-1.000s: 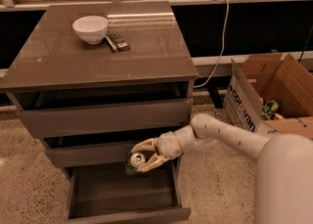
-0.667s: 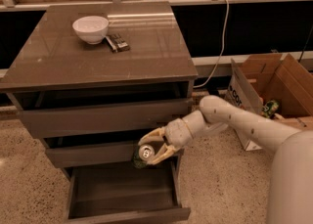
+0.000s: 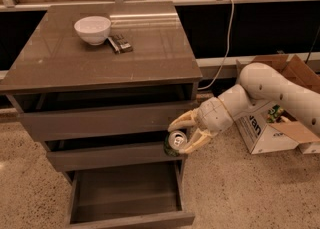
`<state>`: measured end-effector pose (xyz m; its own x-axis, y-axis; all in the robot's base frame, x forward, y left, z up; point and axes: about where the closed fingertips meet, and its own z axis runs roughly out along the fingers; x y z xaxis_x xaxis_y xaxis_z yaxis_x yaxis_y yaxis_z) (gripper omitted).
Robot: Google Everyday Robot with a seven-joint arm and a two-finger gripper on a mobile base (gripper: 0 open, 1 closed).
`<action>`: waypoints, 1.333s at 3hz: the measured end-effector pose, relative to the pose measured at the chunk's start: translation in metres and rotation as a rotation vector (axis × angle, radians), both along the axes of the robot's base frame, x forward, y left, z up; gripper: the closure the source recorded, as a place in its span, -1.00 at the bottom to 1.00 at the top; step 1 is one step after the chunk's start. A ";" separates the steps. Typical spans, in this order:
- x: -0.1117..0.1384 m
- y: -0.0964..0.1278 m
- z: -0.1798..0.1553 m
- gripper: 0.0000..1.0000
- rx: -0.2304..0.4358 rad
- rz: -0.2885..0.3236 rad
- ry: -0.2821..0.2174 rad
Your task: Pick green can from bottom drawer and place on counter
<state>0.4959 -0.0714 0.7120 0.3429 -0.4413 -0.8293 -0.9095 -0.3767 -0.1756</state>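
Observation:
My gripper (image 3: 180, 133) is shut on the green can (image 3: 174, 143), a small dark green can held tilted with its silver top and pull tab facing the camera. I hold it in the air in front of the middle drawer, at the cabinet's right side. The bottom drawer (image 3: 127, 193) is pulled open below it and shows a bare tray. The counter (image 3: 100, 53) is the glossy grey-brown top of the cabinet, well above the can.
A white bowl (image 3: 93, 29) and a small dark flat object (image 3: 120, 43) sit at the counter's back left. Open cardboard boxes (image 3: 280, 118) stand on the speckled floor to the right, with a greenish can (image 3: 272, 113) inside. A cable hangs behind the cabinet.
My gripper has lifted the can up and to the right, from just above the bottom drawer to the height of the middle drawer's front. The arm has risen with it.

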 end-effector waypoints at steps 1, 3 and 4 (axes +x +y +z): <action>0.000 0.000 0.000 1.00 0.000 0.000 0.000; 0.028 0.026 0.075 1.00 -0.161 0.027 0.051; 0.042 0.039 0.110 1.00 -0.176 0.033 0.078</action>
<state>0.5376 -0.0319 0.8220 0.2973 -0.5712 -0.7651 -0.9043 -0.4255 -0.0337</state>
